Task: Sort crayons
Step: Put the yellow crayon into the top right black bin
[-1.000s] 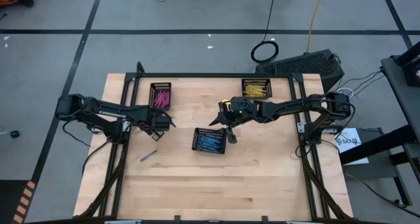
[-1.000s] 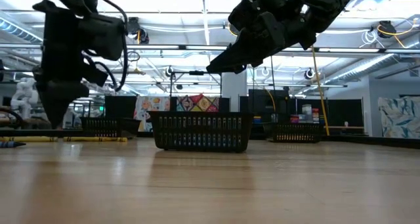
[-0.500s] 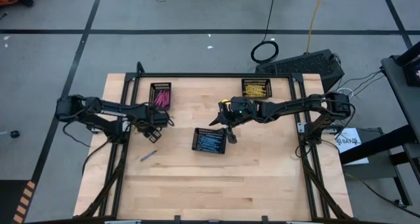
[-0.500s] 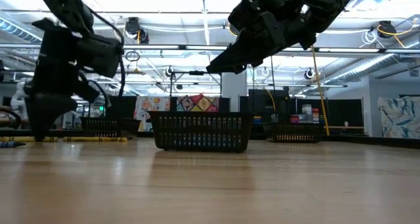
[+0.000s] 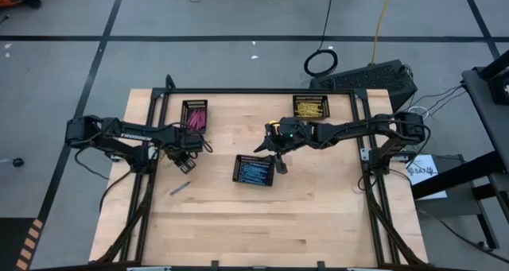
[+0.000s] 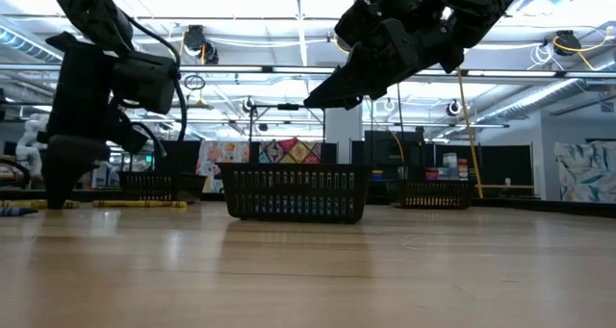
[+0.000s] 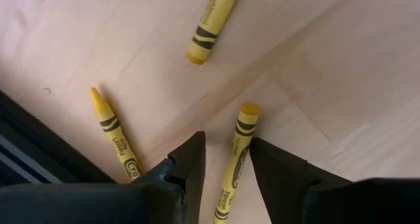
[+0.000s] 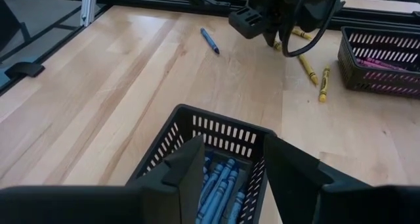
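On pale wood table (image 5: 238,223), loose yellow crayons (image 7: 235,159)

— What sits on the pale wooden table (image 5: 262,223)?
— Three small black mesh trays: one near the middle (image 5: 254,170), one at the far left (image 5: 195,114), one at the far right (image 5: 309,106).
— And beyond the table?
— A black cable coiled into a ring (image 5: 320,63) on the grey floor, beside a dark slatted case (image 5: 372,79).

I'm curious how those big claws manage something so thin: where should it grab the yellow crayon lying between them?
Around the middle of the yellow crayon, on the paper wrapper, coming straight down. It lies flat on the table and runs lengthwise in the gap of the left pincer, so the open fingers would likely close across its narrow width.
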Robot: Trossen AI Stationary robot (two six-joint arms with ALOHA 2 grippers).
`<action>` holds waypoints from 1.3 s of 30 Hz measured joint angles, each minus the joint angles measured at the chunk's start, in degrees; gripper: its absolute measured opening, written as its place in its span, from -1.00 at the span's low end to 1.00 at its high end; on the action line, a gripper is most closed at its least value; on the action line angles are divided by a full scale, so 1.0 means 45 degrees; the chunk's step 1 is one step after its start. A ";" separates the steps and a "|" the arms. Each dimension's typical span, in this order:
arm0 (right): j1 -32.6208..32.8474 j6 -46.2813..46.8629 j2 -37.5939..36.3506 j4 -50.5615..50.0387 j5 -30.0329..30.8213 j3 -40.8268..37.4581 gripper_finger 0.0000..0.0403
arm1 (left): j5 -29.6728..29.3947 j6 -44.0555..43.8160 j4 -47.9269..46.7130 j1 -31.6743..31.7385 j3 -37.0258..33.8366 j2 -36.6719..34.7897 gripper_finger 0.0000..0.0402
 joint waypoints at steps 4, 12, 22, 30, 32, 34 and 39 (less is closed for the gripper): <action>0.0000 -0.0012 0.0000 -0.0028 0.0000 0.0000 -0.29 | 0.0197 -0.0011 0.0106 -0.0010 -0.0007 0.0005 -0.46; -0.0005 -0.0455 -0.1108 -0.1354 0.0074 -0.0005 -0.29 | 0.0322 0.0273 -0.0087 -0.0028 0.0019 0.0000 -0.95; -0.0008 -0.1040 -0.2331 -0.3010 0.0722 0.0000 -0.29 | 0.0235 0.0189 -0.0539 -0.0623 0.0535 -0.0695 -0.98; -0.0063 -0.1805 -0.1466 -0.2147 0.0682 -0.0479 -0.29 | -0.0982 -0.0136 -0.0468 -0.1454 0.1220 -0.1548 -0.99; -0.0162 -0.1754 -0.1246 -0.1565 0.0685 -0.0808 -0.29 | -0.1463 -0.0141 -0.0214 -0.1729 0.1362 -0.1763 -0.99; -0.0295 -0.1650 -0.1138 -0.1264 0.0690 -0.1001 -0.29 | -0.2066 -0.0131 0.0281 -0.1997 0.1460 -0.1974 -0.99; -0.0615 -0.1306 -0.1194 -0.1227 0.0690 -0.1039 -0.29 | -0.3173 0.0301 0.2585 -0.2633 0.1494 -0.2417 -0.99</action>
